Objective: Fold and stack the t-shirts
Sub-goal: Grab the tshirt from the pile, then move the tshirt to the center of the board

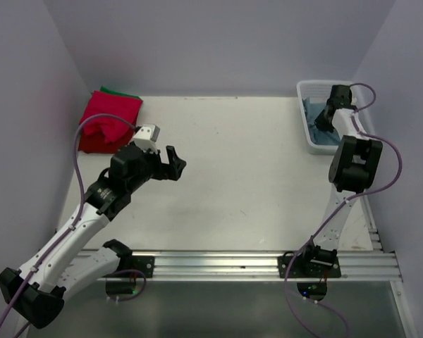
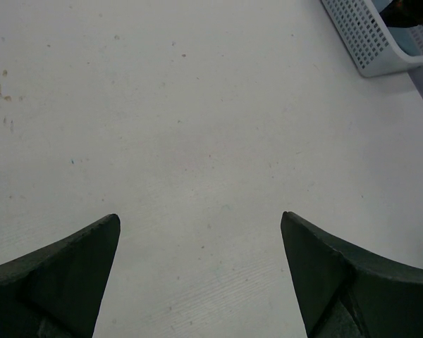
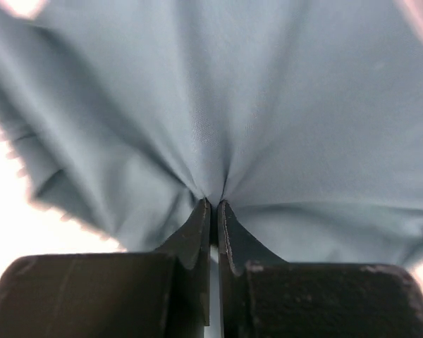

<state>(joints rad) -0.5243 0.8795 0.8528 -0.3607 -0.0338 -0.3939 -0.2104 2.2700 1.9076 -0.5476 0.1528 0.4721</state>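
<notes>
A dusty blue-grey t-shirt point(image 3: 218, 105) lies bunched in the white mesh basket point(image 1: 304, 134) at the table's far right. My right gripper point(image 3: 214, 202) reaches down into the basket and is shut on a pinch of that cloth, which puckers toward the tips. In the top view the right gripper point(image 1: 323, 121) is partly hidden by its own wrist. Folded red t-shirts point(image 1: 109, 121) sit stacked at the far left on a green one point(image 1: 120, 91), of which only an edge shows. My left gripper point(image 1: 175, 163) hovers open over bare table, right of that stack; its fingers point(image 2: 70, 267) hold nothing.
The basket's mesh corner point(image 2: 370, 39) shows at the top right of the left wrist view. Grey walls close in the table on the left, back and right. A metal rail point(image 1: 254, 264) with the arm bases runs along the near edge.
</notes>
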